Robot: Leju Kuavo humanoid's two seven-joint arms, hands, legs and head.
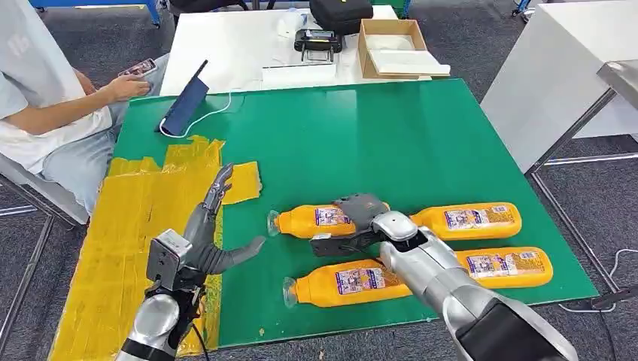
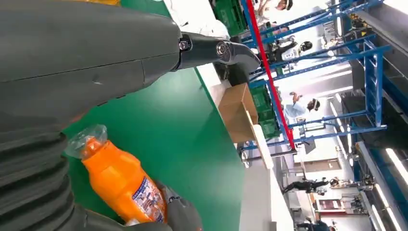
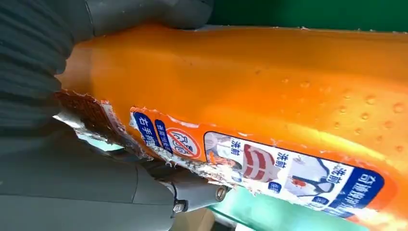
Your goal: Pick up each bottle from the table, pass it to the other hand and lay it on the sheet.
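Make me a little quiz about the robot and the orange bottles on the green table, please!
1. How many orange bottles lie on the green table?
2. True or false: the left hand is holding a bottle.
3. Which bottle does the right hand grip? A) far left bottle B) near left bottle C) far right bottle

Key: 1) four 2) false, it is open over the edge of the yellow sheet 3) A
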